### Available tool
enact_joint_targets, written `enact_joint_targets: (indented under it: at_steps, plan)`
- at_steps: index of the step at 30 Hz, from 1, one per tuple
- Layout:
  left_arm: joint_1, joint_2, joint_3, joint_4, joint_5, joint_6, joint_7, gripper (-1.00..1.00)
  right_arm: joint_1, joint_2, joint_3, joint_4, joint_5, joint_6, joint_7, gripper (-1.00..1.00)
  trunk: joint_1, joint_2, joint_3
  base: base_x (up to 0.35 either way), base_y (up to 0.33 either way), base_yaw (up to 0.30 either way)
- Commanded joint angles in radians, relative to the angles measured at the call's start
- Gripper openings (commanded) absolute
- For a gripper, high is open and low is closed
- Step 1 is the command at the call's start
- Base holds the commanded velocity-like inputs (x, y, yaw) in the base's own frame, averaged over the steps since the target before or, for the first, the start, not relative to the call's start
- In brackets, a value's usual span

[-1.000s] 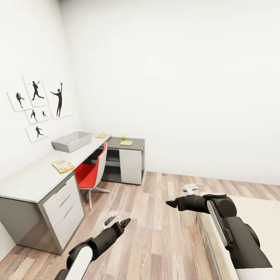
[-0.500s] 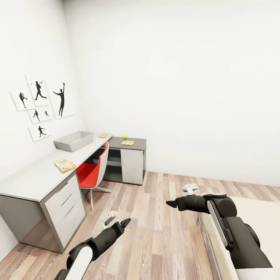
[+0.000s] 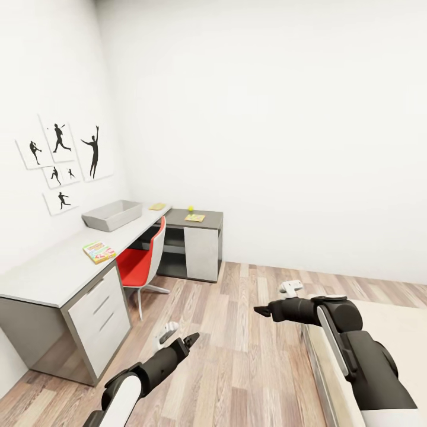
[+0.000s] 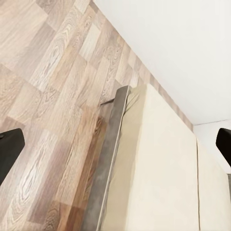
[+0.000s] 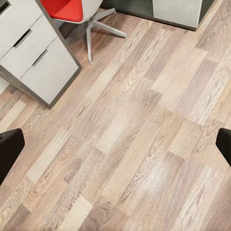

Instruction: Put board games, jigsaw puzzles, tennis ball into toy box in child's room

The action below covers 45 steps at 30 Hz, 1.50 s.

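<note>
Head view, left to right. The surface (image 3: 59, 270) runs along the left wall, then turns into a dark wing at frame centre-left. On it, nearest the camera: a flat colourful game (image 3: 98, 252), long axis roughly across the surface, lettering too small to read. Farther back, the grey toy box (image 3: 112, 214), long axis angled toward the corner; looks empty from here, though its floor is mostly hidden by the rim. Beyond it a thin yellowish square (image 3: 157, 206), prob. a puzzle; on the wing a small yellow-green ball (image 3: 190, 209) just beside another flat square (image 3: 194, 217). Red chair (image 3: 139, 261) tucked under.

Both arms low, well apart from all toys. L gripper (image 3: 178, 336) at lower left, R gripper (image 3: 274, 301) right of centre. Wrist views show each one's fingers at the frame edges, so both spread wide, nothing held. Bed (image 3: 385, 332) at lower right, just beside the R arm; what mattress shows is bare.

Key relation: surface toys lie up-left of both grippers, L arm nearer. Judging by this, base must close in before any reach.
</note>
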Motion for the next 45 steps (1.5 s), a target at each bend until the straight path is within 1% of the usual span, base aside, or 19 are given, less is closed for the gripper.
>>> enact_joint_targets:
  at_steps: [1, 17, 28, 45]
  plan:
    - [0.0, 0.0, 0.0, -0.001, 0.011, 0.003, 0.009, 1.0, 0.0, -0.002, 0.001, -0.001, 0.005, 0.003, 0.006, 1.0, 0.0, -0.001, 0.0, 0.0, -0.001, 0.001]
    - [0.0, 0.0, 0.0, -0.001, 0.009, 0.002, 0.009, 1.0, 0.0, -0.003, 0.0, -0.001, 0.002, 0.003, 0.009, 1.0, 0.0, -0.001, 0.0, 0.0, 0.0, 0.0]
    - [0.0, 0.0, 0.0, -0.001, 0.009, 0.002, 0.01, 1.0, 0.0, 0.003, -0.003, -0.002, 0.004, 0.003, 0.005, 1.0, 0.0, -0.001, 0.0, 0.0, 0.0, -0.013]
    - [0.0, 0.001, -0.001, 0.0, 0.009, -0.013, 0.009, 1.0, 0.0, 0.005, -0.006, -0.002, 0.005, 0.003, 0.003, 1.0, 0.0, -0.001, 0.004, 0.0, 0.0, -0.149]
